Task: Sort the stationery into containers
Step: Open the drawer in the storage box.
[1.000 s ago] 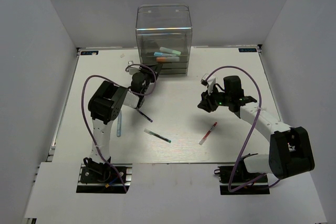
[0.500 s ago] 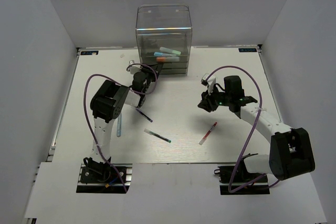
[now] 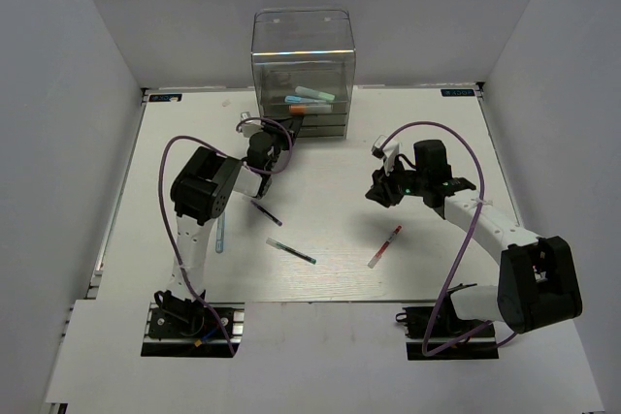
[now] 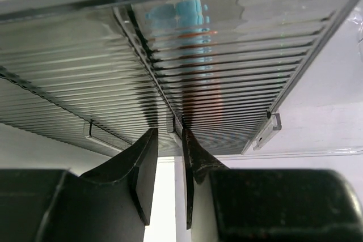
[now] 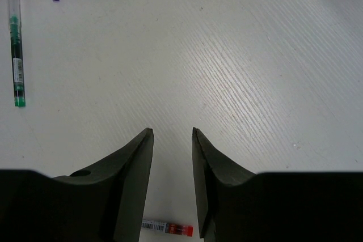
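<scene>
From above, the clear cabinet [image 3: 303, 50] stood at the far edge of the desk [image 3: 456, 133]. A blue marker [image 3: 312, 96] and an orange marker [image 3: 309, 110] lay inside it, their long axes running roughly left to right. I could not tell which drawer held them. The left arm [image 3: 204, 191] reached to the lower drawers, but its tip was too small there to read.

The left wrist camera filled that in. The left fingers [image 4: 148, 145] flanked a small tab [image 4: 174, 124] on a ribbed drawer front [image 4: 238, 83], with only a narrow slit between them. Whether they pinched the tab I could not tell. Through the ribs the blue marker was a smear and the orange one a thin streak.

Four pens lay on the desk in the top view. The red pen [image 3: 385, 245] slanted from near-left to far-right, red end farther away. The green pen [image 3: 291, 251] slanted from far-left to near-right. The purple pen [image 3: 265, 211] slanted the same way, just beside the left arm. The light blue pen [image 3: 220, 233] ran nearly straight away from the arm bases.

The right wrist camera showed the right fingers [image 5: 142, 151] apart above the desk, gripping nothing. There the red pen was only a short stub between them, the rest hidden behind the fingers. The purple pen was cut off by the top edge.
</scene>
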Action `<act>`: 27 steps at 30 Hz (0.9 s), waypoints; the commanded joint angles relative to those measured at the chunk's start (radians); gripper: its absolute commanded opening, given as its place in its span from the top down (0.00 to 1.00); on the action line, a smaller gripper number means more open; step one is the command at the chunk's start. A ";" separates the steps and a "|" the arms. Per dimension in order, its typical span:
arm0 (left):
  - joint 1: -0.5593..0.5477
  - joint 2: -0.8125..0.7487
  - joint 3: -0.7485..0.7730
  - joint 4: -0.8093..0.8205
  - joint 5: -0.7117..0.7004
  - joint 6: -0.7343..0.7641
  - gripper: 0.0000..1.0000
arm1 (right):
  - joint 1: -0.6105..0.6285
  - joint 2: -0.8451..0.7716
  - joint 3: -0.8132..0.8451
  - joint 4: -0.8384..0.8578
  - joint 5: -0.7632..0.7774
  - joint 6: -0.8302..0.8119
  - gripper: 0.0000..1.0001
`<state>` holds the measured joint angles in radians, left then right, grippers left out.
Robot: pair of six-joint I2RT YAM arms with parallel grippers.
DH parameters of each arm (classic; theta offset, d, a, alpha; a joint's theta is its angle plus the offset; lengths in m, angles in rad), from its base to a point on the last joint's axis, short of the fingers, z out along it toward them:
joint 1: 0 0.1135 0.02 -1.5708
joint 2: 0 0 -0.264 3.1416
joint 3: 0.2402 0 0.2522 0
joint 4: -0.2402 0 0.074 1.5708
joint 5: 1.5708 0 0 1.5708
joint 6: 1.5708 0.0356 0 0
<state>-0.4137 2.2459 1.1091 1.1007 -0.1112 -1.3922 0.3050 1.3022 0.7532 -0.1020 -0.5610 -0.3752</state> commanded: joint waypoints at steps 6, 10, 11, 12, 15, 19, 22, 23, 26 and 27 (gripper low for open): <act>0.003 0.009 0.044 -0.007 -0.028 -0.025 0.85 | -0.001 -0.029 -0.009 0.019 -0.013 -0.011 0.60; 0.003 0.018 0.044 0.013 -0.038 -0.025 0.90 | -0.003 -0.027 -0.011 0.019 -0.013 -0.013 0.60; 0.003 0.018 0.044 0.013 -0.038 -0.034 0.92 | -0.001 -0.029 -0.011 0.024 -0.014 -0.013 0.60; 0.003 0.018 0.034 0.013 -0.038 -0.034 0.95 | -0.001 -0.029 -0.014 0.021 -0.014 -0.014 0.60; 0.003 0.018 0.025 0.031 -0.047 -0.034 1.00 | -0.003 -0.030 -0.015 0.022 -0.016 -0.013 0.60; 0.003 0.018 0.002 0.060 -0.047 -0.034 1.00 | -0.003 -0.032 -0.017 0.021 -0.014 -0.016 0.60; -0.007 0.018 -0.023 0.091 -0.047 -0.034 1.00 | -0.003 -0.032 -0.018 0.019 -0.014 -0.014 0.60; -0.007 0.018 -0.023 0.091 -0.047 -0.034 1.00 | -0.001 -0.032 -0.018 0.021 -0.016 -0.014 0.60; -0.017 0.009 -0.061 0.123 -0.047 -0.034 1.00 | -0.001 -0.031 -0.018 0.019 -0.014 -0.016 0.60; -0.017 0.009 -0.061 0.149 -0.047 -0.034 1.00 | -0.001 -0.029 -0.017 0.019 -0.014 -0.014 0.60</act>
<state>-0.4248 2.2673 1.0767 1.2072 -0.1356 -1.4429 0.3077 1.3018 0.7376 -0.1028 -0.5613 -0.3782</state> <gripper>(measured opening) 0.173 0.398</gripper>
